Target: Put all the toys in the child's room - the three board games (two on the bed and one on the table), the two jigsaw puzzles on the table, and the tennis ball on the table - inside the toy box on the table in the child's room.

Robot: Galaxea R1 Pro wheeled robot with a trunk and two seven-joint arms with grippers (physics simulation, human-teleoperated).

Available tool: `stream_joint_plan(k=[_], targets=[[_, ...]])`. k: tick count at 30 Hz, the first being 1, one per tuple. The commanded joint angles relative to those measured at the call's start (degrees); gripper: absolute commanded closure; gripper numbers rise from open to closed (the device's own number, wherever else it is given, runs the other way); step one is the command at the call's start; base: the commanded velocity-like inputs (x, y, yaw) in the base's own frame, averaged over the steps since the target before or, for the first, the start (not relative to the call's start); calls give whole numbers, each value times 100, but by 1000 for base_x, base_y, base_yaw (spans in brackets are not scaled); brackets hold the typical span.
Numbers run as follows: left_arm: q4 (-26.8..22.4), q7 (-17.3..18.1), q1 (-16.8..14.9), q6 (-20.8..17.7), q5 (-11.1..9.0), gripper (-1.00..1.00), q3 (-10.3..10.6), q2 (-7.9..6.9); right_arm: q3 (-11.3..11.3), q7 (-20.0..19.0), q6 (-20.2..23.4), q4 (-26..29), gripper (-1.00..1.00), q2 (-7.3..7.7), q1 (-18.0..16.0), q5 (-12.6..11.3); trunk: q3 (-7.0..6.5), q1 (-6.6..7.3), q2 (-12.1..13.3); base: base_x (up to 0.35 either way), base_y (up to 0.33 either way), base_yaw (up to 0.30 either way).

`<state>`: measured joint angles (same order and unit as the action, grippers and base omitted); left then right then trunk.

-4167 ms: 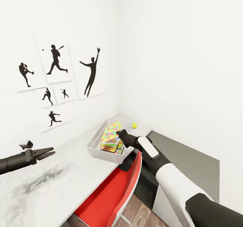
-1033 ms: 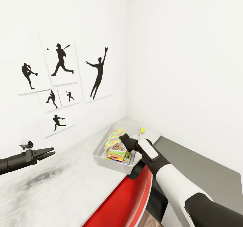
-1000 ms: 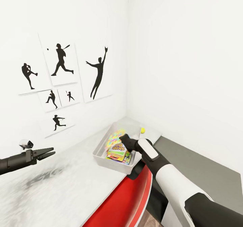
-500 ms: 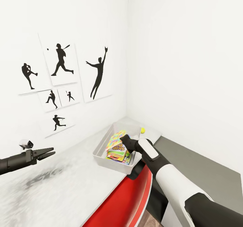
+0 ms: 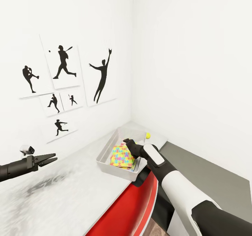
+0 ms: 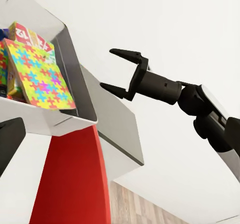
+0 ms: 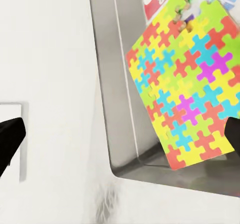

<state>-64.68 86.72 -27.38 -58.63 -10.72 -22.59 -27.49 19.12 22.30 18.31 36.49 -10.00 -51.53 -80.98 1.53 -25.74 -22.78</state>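
A bright jigsaw puzzle lies in the light-grey toy box on the white table, on top of printed board games. My right gripper hovers just above the box's right side, open and empty; the left wrist view shows its spread fingers apart from the box wall. In the right wrist view the puzzle fills the box below. The yellow tennis ball sits on the table behind the box. My left gripper floats open over the table's left part.
A red chair is tucked against the table's front edge, under my right arm. A low cabinet with a dark grey top stands to the right. White walls meet in the corner behind the box, with baseball silhouettes on the left wall.
The puzzle, held tilted by my right gripper a second ago, has dropped onto the games in the box. The right gripper has let go and stayed in place. The left arm is still.
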Motion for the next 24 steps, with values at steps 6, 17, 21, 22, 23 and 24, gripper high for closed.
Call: stream_joint_plan(k=[6,17,21,22,23,24], targets=[[0,21,-4,-61,0,-100,0,-2,4,38,6,7,-100,0,-6,-30,14,-4,-14,0,0,0],[0,21,-4,-61,0,-100,0,-2,9,27,55,68,-100,0,-13,3,14,-4,-14,-39,0,0],[0,21,-6,-61,0,-100,-5,-2,8,-56,57,82,-100,0,-5,11,14,-4,-14,-30,0,0],[0,21,-6,-61,0,-100,-6,-2,7,-97,51,87,-100,0,-2,11,14,-4,-14,-9,0,0],[0,21,-7,-61,0,-100,-7,-2,6,-124,44,90,-100,0,0,15,14,-4,-14,-6,0,0],[0,21,-6,-61,0,-100,-7,-2,5,-134,42,91,-100,0,0,16,14,-4,-14,-5,0,0]])
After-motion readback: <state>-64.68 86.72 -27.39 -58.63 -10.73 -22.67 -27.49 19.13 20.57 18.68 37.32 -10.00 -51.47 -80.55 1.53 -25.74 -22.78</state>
